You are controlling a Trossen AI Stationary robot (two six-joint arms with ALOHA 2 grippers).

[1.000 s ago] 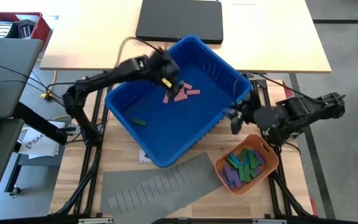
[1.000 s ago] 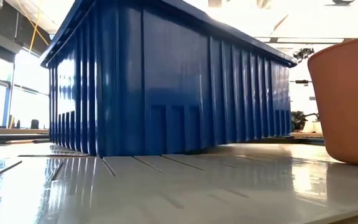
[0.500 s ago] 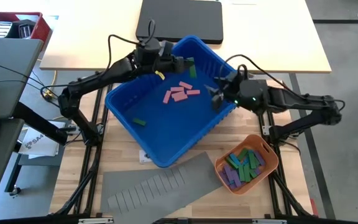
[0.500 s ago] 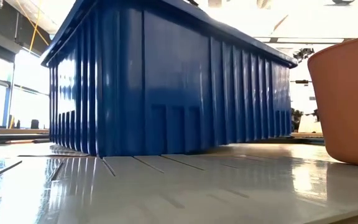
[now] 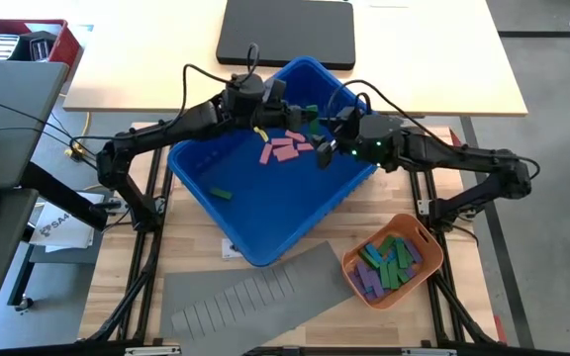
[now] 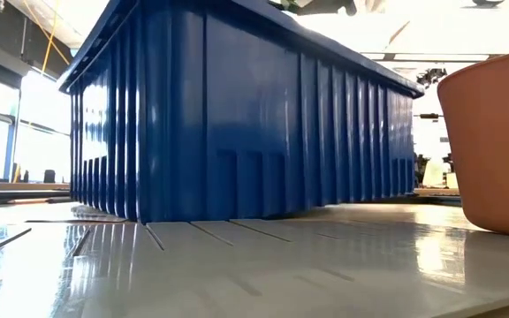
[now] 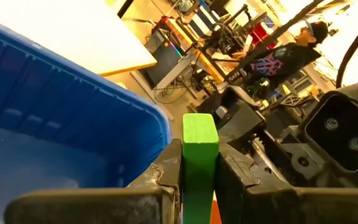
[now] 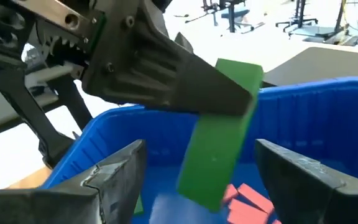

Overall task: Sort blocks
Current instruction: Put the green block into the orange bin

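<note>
Green block (image 7: 199,155) pinched in left claw (image 5: 303,116) over the bin — right claw (image 5: 327,146) spread wide beside it.

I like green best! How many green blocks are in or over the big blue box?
2. One green block is pinched in the left gripper above the blue box. The second green block lies on its floor. More may hide under the arms.

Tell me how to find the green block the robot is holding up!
Look at the big blue bin in the middle of the table. Over its far side the left gripper pinches one green block, with the right gripper open beside it. Unlike the pink blocks lying on the bin's floor, it's in the air.
</note>
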